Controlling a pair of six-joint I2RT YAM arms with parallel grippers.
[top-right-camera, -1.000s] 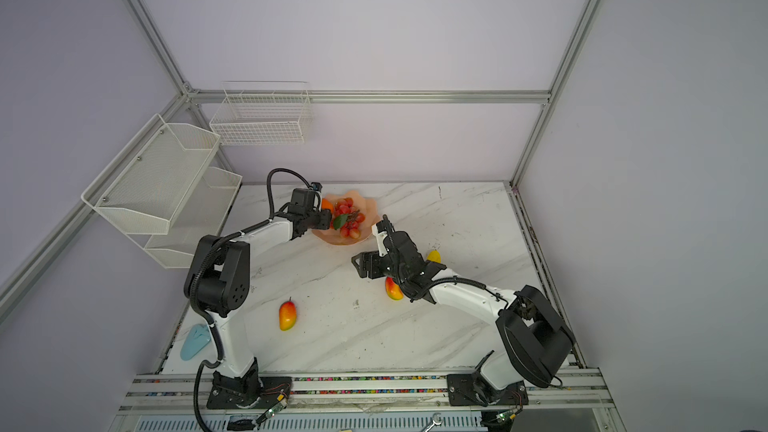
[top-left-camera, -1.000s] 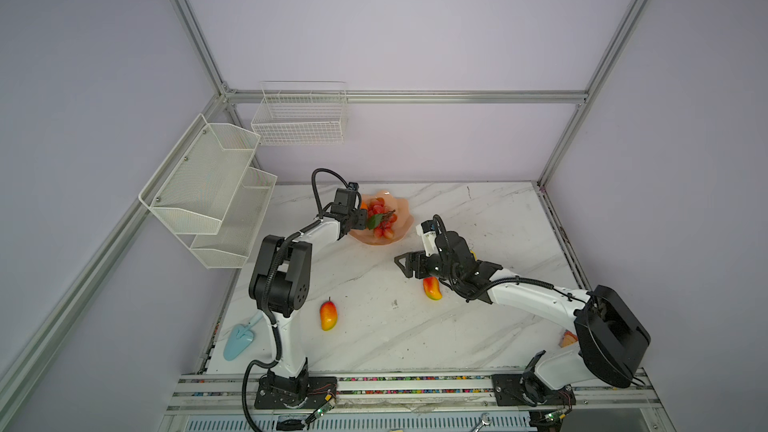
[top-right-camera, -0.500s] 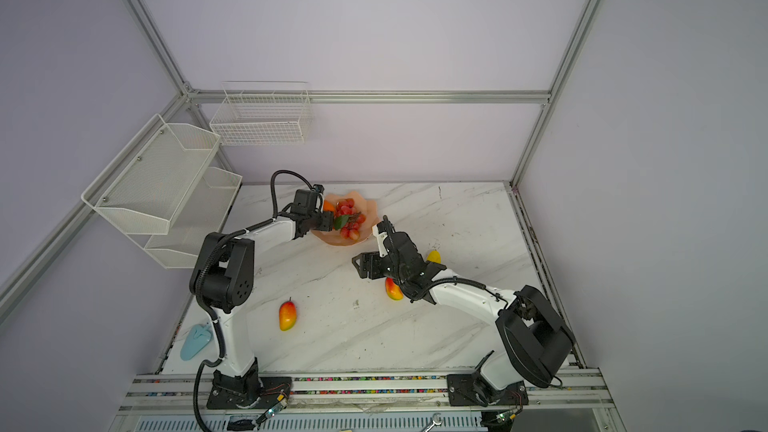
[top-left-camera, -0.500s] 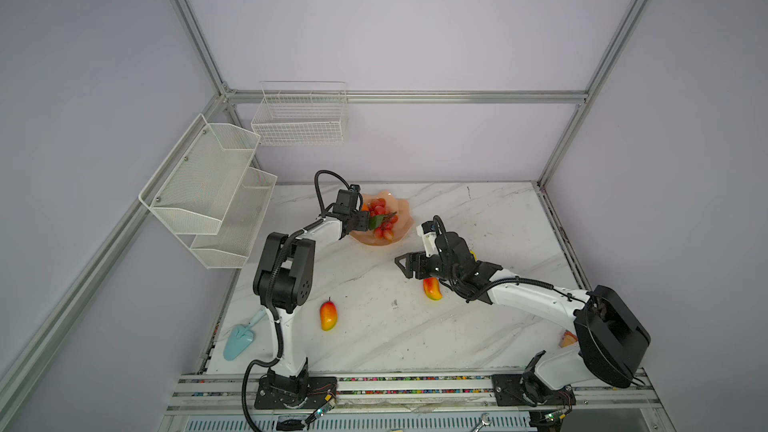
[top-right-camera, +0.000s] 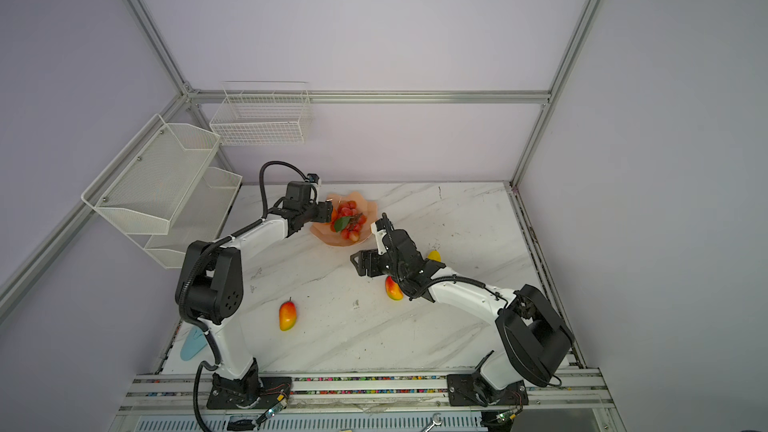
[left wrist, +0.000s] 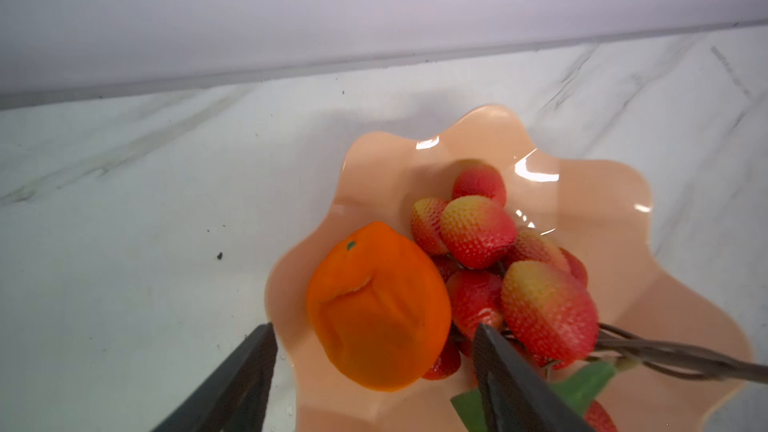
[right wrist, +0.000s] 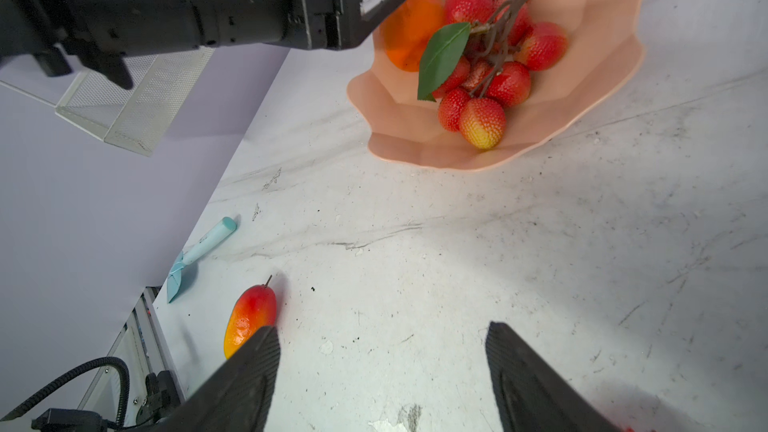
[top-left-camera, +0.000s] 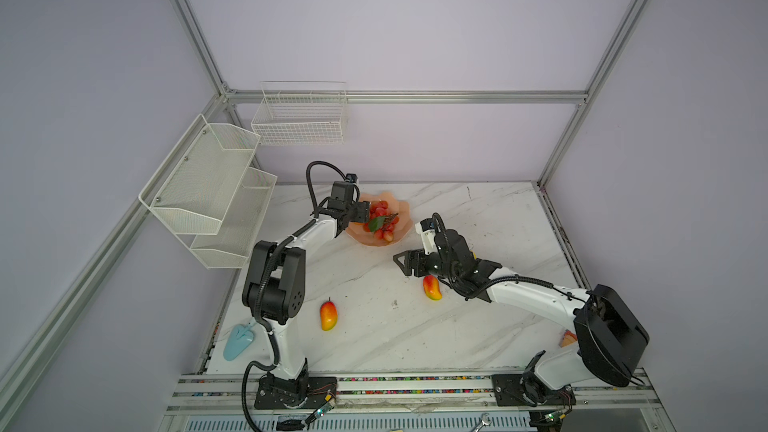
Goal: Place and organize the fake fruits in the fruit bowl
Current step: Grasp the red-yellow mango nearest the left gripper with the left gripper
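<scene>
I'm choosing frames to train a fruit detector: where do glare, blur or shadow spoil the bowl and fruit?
Left wrist view: white glare streaks on the glossy fruit bowl; the orange is sharp. Right wrist view: the berry cluster is crisp; a soft shadow darkens the table toward the camera. Both top views: even light, faint shadows, but each mango is tiny.

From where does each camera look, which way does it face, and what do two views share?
Top views: high at the front, looking down on the whole table; both arms show, left claw at the bowl.
Left wrist: behind the left claw, facing a wall across the orange and berries; both fingers show.
Right wrist: behind the right claw, facing the bowl; its fingers and the left claw show.
Shared: both wrist views show bowl, orange, berries.
</scene>
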